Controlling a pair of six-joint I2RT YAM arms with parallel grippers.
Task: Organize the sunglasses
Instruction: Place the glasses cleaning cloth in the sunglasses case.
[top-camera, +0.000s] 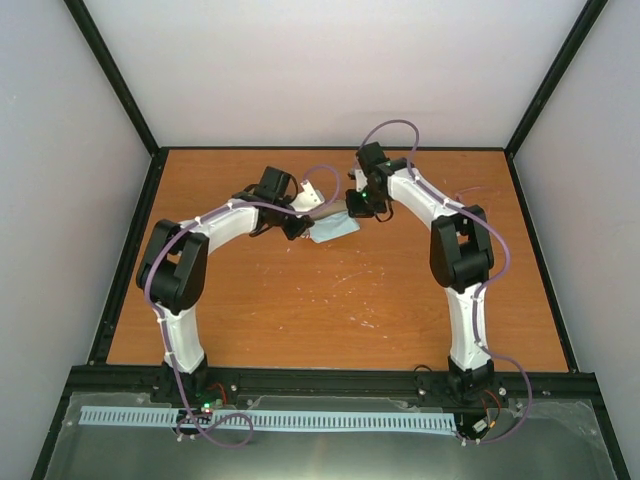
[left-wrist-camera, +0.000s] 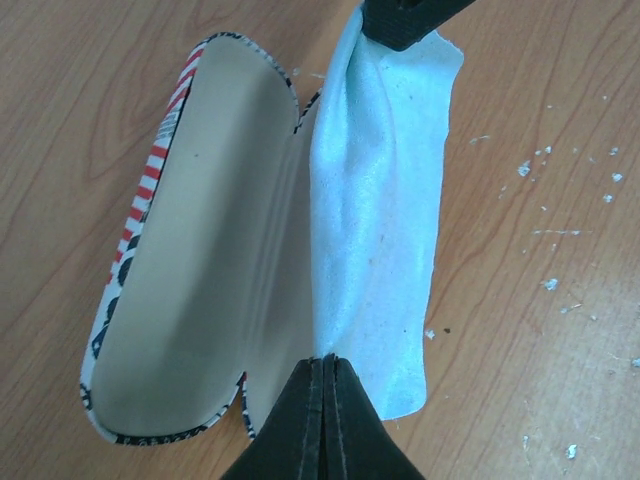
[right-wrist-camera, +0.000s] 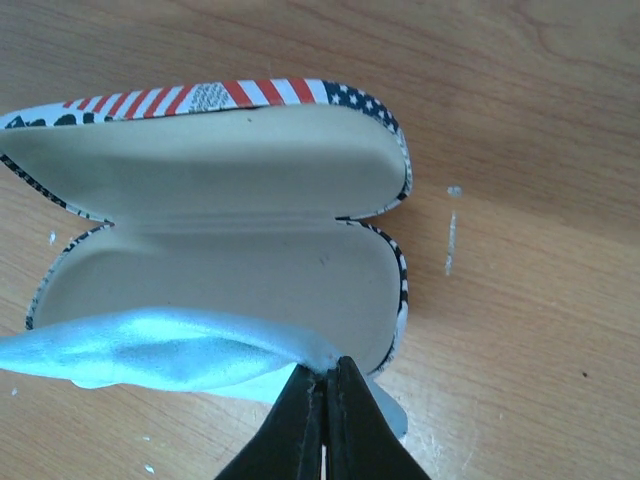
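The cloth (left-wrist-camera: 385, 220) is pinched at opposite ends by the left jaws and right jaws, stretched over one half of the open case (left-wrist-camera: 200, 250); lowering into it seems called for next

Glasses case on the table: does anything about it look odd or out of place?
The open glasses case holds no sunglasses; none appear in any view. The light blue cloth, pinched at opposite ends by the left hand and the right hand, lies across one rim, partly outside.
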